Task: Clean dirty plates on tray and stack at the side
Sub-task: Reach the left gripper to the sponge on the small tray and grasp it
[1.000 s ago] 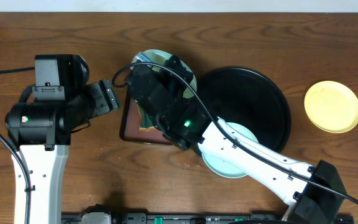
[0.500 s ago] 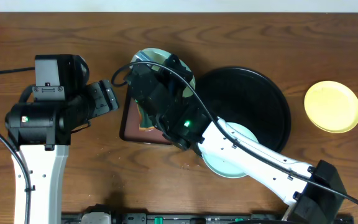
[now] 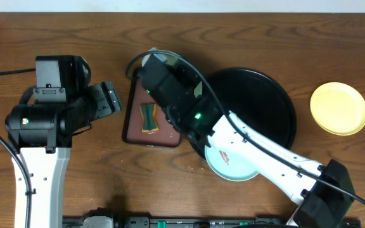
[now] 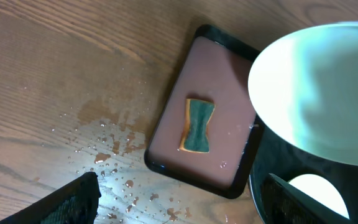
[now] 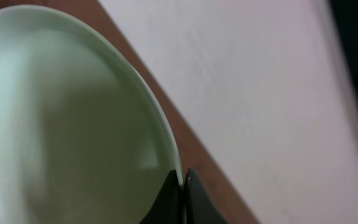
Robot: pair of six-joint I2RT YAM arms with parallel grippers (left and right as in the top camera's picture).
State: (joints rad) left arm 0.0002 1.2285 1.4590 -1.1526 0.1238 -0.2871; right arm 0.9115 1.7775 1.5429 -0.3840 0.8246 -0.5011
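Right wrist: right gripper (image 5: 182, 186) clamped on mint plate (image 5: 73, 124) rim | Left wrist: left gripper (image 4: 182, 193) jaws apart | bare tabletop (image 4: 55, 74) beside brown tray (image 4: 222, 81)

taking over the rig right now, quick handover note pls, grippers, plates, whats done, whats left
Left gripper: open, empty, beside the brown tray where the sponge lies.
Right gripper: shut on the rim of a mint plate, held up near the brown tray's far end; no smear visible.
Yellow plate: alone on the table, right of the black tray.
Second mint plate: at the black tray's near-left edge.
Done: yellow plate set aside.
Left: stack the held plate, then clean and stack the last.
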